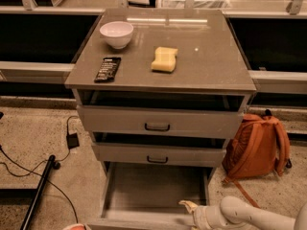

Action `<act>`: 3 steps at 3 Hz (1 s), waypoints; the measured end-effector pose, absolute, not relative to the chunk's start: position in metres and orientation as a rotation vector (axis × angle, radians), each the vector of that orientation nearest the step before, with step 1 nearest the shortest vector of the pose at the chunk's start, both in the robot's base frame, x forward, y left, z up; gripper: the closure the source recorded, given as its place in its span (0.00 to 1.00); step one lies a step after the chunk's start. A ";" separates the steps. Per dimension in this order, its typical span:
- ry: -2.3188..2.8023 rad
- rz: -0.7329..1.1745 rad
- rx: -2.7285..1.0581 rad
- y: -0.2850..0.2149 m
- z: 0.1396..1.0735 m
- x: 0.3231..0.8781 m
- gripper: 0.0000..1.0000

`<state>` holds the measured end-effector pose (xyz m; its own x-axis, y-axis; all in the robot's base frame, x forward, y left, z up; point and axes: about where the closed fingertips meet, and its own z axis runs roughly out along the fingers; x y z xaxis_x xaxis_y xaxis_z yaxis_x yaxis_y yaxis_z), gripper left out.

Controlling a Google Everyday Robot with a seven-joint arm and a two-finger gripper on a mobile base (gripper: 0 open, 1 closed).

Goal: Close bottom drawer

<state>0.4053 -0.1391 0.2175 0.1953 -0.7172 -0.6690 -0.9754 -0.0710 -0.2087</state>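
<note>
The bottom drawer (pixel 153 190) of the grey cabinet is pulled far out. It is a long shallow grey tray and looks empty; its front panel lies at the picture's bottom edge (pixel 139 223). My gripper (pixel 188 206) comes in from the bottom right on a white arm. Its pale tip rests at the drawer's front right corner, just inside the front panel. The middle drawer (pixel 158 153) and the top drawer (pixel 158 122) above stand slightly out.
On the cabinet top (pixel 211 66) are a white bowl (pixel 116 34), a yellow sponge (pixel 164 59) and a dark snack bar (pixel 107 69). An orange backpack (pixel 256 145) leans at the cabinet's right. Cables and a black pole (pixel 41 188) lie on the floor at left.
</note>
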 end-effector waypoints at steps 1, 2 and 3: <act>1.581 0.463 -1.797 -0.135 0.210 0.433 0.15; 1.581 0.431 -1.795 -0.129 0.206 0.443 0.16; 1.586 0.396 -1.792 -0.120 0.204 0.455 0.25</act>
<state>0.4548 -0.1203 0.2035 0.2029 -0.7406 -0.6406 -0.9548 -0.0045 -0.2972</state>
